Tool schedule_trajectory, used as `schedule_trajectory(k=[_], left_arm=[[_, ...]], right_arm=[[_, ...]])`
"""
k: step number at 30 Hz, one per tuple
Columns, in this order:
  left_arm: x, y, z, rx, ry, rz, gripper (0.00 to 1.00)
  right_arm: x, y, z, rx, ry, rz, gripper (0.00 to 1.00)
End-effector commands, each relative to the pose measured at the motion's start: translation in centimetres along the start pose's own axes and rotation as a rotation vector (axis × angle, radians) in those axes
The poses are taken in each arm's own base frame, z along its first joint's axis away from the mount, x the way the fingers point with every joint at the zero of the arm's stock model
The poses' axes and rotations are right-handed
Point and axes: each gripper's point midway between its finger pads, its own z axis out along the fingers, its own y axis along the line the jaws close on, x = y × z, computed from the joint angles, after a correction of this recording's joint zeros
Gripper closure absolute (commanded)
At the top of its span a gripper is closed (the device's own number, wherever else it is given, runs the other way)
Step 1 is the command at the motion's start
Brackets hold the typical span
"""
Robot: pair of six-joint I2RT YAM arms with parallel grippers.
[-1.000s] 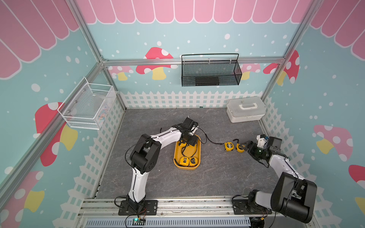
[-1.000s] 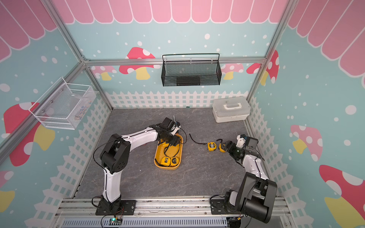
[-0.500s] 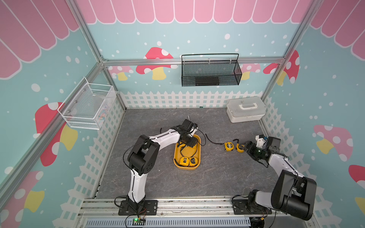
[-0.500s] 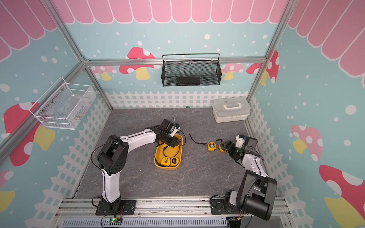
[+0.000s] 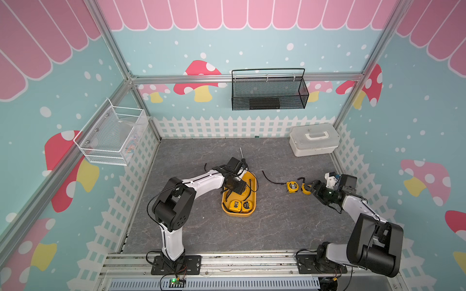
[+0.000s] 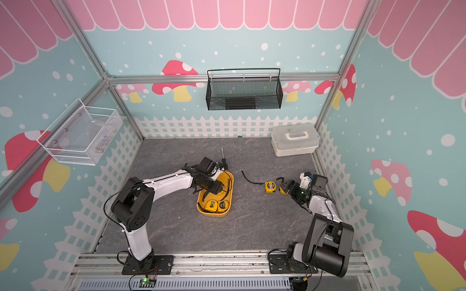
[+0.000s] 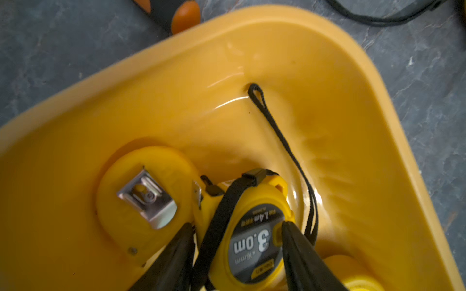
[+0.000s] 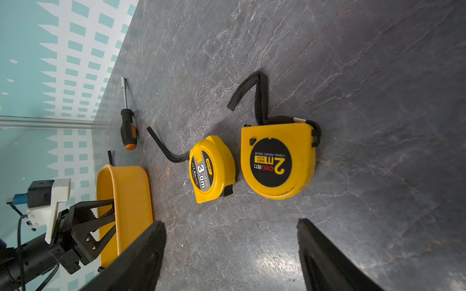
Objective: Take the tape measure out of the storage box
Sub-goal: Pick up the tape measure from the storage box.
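Storage box (image 5: pixel 238 214): lay lengthwise, front to back.
Tape measure (image 7: pixel 254 241): sat label face up inside box.
Left gripper (image 7: pixel 236 225): partly open over tape measure.
Right gripper (image 8: pixel 230 223): jaws stood apart.

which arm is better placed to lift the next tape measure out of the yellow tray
Left. The left gripper sits inside the storage box, fingers apart around a tape measure. The right gripper hangs open over the table, beside two tapes lying outside.

The storage box (image 7: pixel 327 63) was yellow-orange, the tape measure (image 7: pixel 252 226) yellow with a black label, the table (image 5: pixel 201 231) dark grey and veined, the screwdriver handle (image 8: pixel 128 131) black and orange.
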Motion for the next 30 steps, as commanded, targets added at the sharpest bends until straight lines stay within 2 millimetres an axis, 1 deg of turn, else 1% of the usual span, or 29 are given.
schedule_trajectory(k=[1, 6, 12, 23, 26, 30], left_arm=[[0.7, 0.4, -1.1, -0.039, 0.01, -0.011, 0.39], [0.5, -0.4, -1.4, -0.036, 0.001, 0.02, 0.33], [0.1, -1.0, -1.1, -0.062, 0.004, 0.076, 0.29], [-1.0, -0.9, -1.4, -0.095, -0.003, 0.192, 0.26], [-1.4, -1.3, -1.5, -0.081, -0.01, 0.215, 0.26], [-1.7, -2.2, -1.5, -0.04, -0.014, 0.25, 0.26]], right_arm=[[0.0, 0.2, 0.2, -0.012, 0.005, -0.026, 0.17], [0.1, 0.3, 0.4, -0.015, 0.01, -0.025, 0.17], [0.1, 0.3, 0.4, -0.017, 0.012, -0.026, 0.17], [0.3, 0.3, 0.5, -0.019, 0.019, -0.024, 0.17], [0.3, 0.3, 0.5, -0.02, 0.019, -0.026, 0.17], [0.3, 0.3, 0.6, -0.019, 0.023, -0.025, 0.17]])
